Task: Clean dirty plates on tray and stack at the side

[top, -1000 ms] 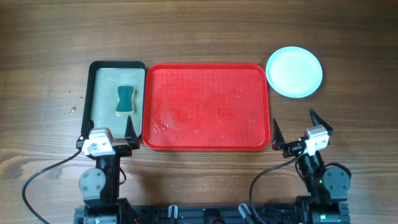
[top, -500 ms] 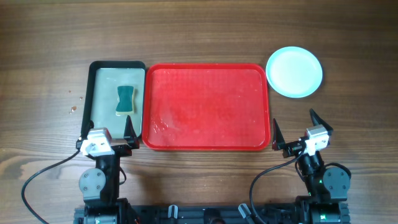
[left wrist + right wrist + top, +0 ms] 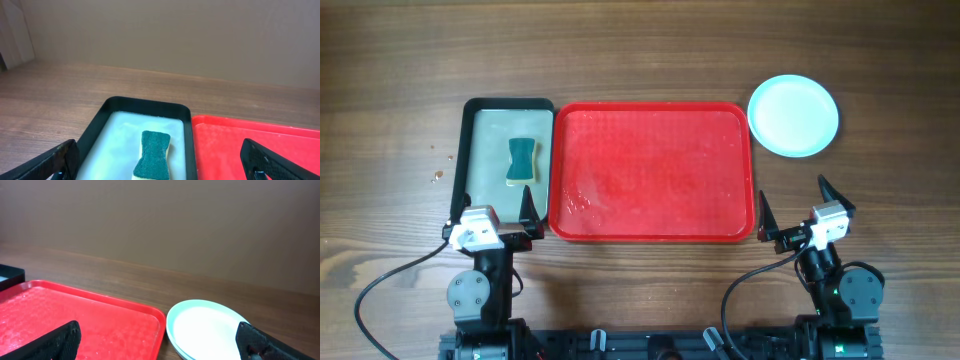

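The red tray (image 3: 652, 171) lies mid-table with no plates on it; it also shows in the left wrist view (image 3: 240, 150) and the right wrist view (image 3: 85, 317). The plates (image 3: 793, 115) sit stacked on the table right of the tray's far corner, white one on top over aqua rims, also seen in the right wrist view (image 3: 210, 329). My left gripper (image 3: 492, 213) is open and empty at the near edge of the smaller tray. My right gripper (image 3: 793, 207) is open and empty near the red tray's near right corner.
A black-rimmed grey-green tray (image 3: 485, 140) left of the red tray holds a green and yellow sponge (image 3: 522, 160), seen in the left wrist view (image 3: 152, 161) between my open fingers. Small crumbs (image 3: 437, 175) lie on the wood left of it.
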